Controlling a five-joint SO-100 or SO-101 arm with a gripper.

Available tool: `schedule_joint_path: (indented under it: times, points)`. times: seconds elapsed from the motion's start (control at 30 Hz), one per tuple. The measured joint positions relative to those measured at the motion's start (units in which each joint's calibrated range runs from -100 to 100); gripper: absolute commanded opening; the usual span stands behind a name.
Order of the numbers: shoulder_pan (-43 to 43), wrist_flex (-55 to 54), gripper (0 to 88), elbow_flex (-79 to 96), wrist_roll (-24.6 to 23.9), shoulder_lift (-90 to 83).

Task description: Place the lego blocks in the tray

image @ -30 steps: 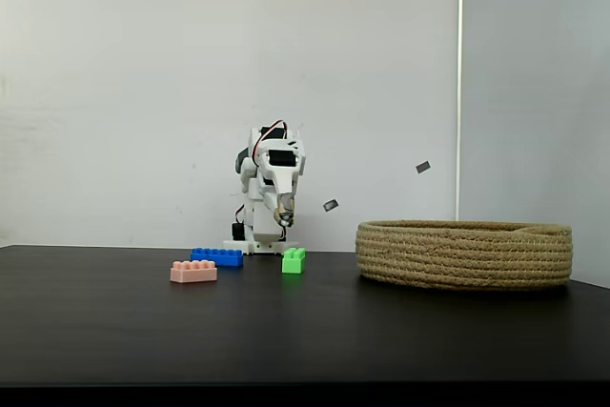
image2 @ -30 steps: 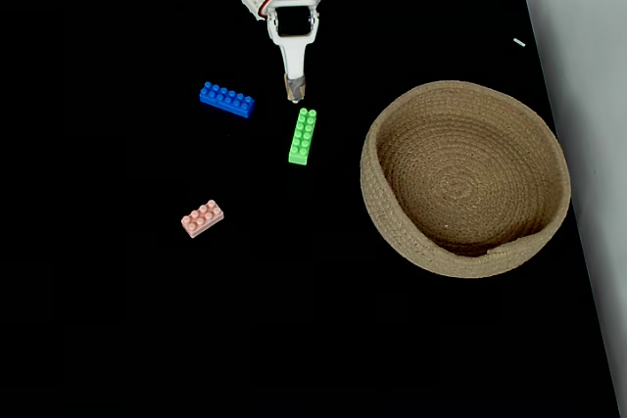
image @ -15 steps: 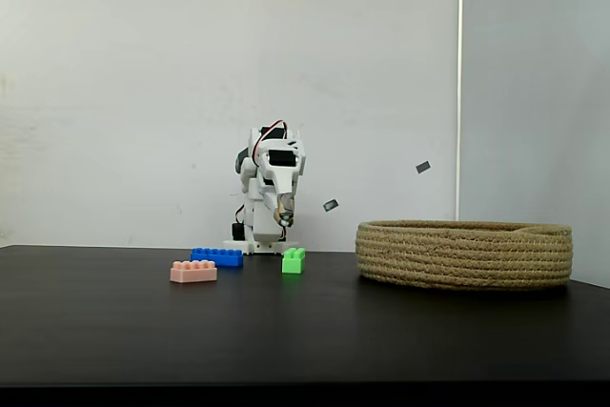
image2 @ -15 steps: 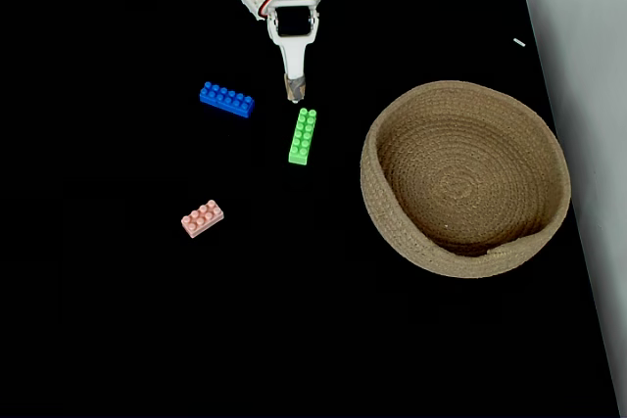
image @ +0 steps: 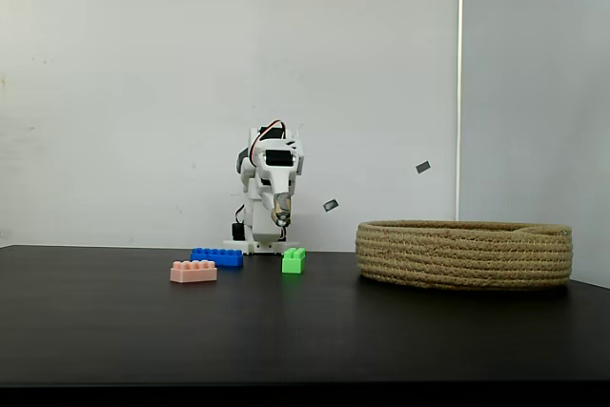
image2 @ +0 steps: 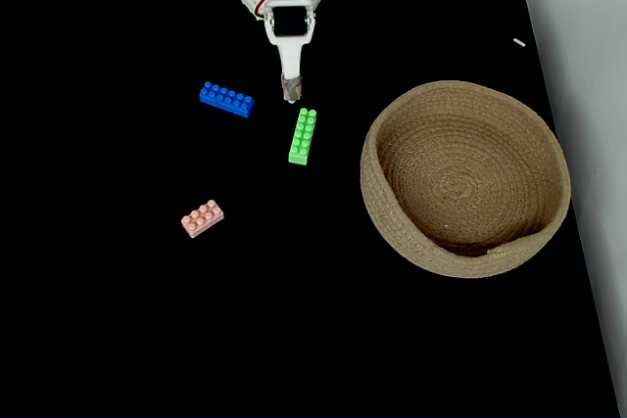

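Folded near its base at the far edge of the black table [image2: 118,320], the white arm points its claw [image2: 289,93] down toward the tabletop; the two fingers look pressed together with nothing between them, though at this size that is hard to be sure of. From the side, the claw [image: 281,219] hangs above the surface, clear of the bricks.

Three lego bricks lie on the table, all outside the tray. One green brick [image2: 303,135] sits just in front of the claw tip, lengthwise away from the arm. One blue brick [image2: 226,100] lies to the left of the claw in the top-down view, slightly angled. One pale pink brick [image2: 203,218] rests farther from the arm, well apart from the other two.

One round tray of coiled tan rope [image2: 392,232] stands to the right, with no brick inside. In the side view its wall [image: 464,254] rises higher than the bricks.
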Motion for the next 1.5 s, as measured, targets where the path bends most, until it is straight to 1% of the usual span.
schedule_joint_path:
  times: [0.07, 0.17, 0.3, 0.43, 0.5, 0.57, 0.63, 0.67, 0.73, 0.87, 0.9, 0.97, 1.13, 1.23, 1.27, 1.5]
  points:
    - [-0.3, 0.0, 3.2, 0.0, -0.9, 0.0]
    - [-0.8, -1.1, 10.3, 0.0, -1.7, 0.8]
    - [-0.4, -8.1, 17.7, 0.0, -3.7, 6.3]
    - [1.2, -13.2, 21.9, -3.4, -6.2, 13.5]
    - [2.0, -13.5, 23.4, -5.3, -7.1, 16.7]
    - [3.0, -12.2, 25.5, -8.0, -7.0, 19.5]
    - [3.5, -9.5, 33.5, -12.1, -5.4, 22.3]
    - [3.6, -8.3, 33.3, -14.4, -4.0, 23.9]
    - [4.1, -6.8, 28.7, -18.6, -0.8, 27.5]
    - [5.7, -4.7, 16.4, -26.4, 5.4, 36.9]
    - [6.2, -4.0, 14.9, -28.4, 6.5, 39.4]
    - [7.0, -2.4, 14.6, -32.0, 8.6, 44.6]
    - [8.6, -1.4, 19.4, -38.0, 15.2, 55.6]
    - [9.0, -1.4, 30.7, -42.0, 17.3, 61.9]
    - [9.0, -1.4, 33.1, -42.8, 17.9, 63.6]
    - [8.7, -1.4, 33.6, -43.5, 20.7, 66.9]
